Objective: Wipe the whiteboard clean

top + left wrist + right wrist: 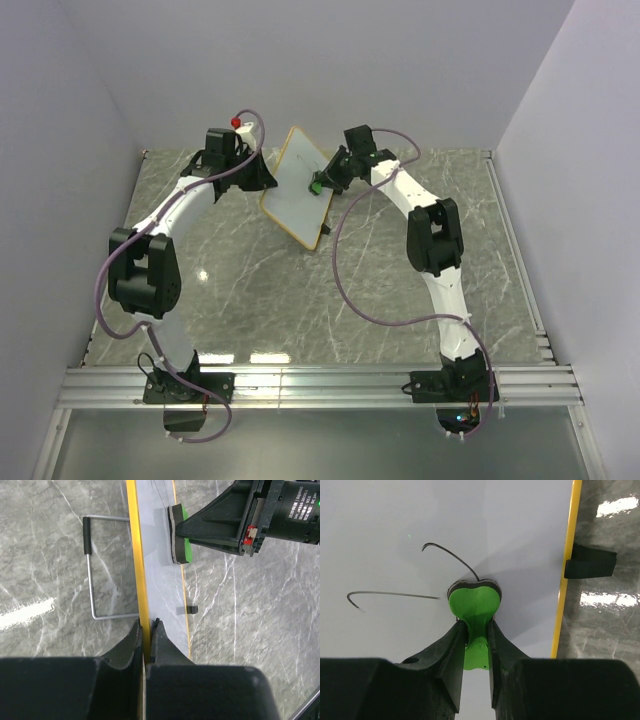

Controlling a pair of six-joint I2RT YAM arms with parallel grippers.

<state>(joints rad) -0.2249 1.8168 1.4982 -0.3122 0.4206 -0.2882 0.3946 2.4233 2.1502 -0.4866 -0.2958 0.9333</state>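
Whiteboard (298, 187): 12 o'clock of surface (400, 290), stood on edge. Judged thin, stiff, light; slick face, tips easily. Take by yellow frame (137, 555).
Left fingers (129, 652) clenched on frame; right fingers (452, 650) clamped green eraser (474, 602), apparently touching face.
Scribbles (395, 595) at 9 o'clock of eraser.
Wire stand (89, 580) half hidden behind board.

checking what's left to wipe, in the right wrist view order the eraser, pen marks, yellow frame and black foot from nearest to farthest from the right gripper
1. eraser, clamped in the right gripper
2. pen marks, just above and left
3. yellow frame, off to the right
4. black foot, just past the frame
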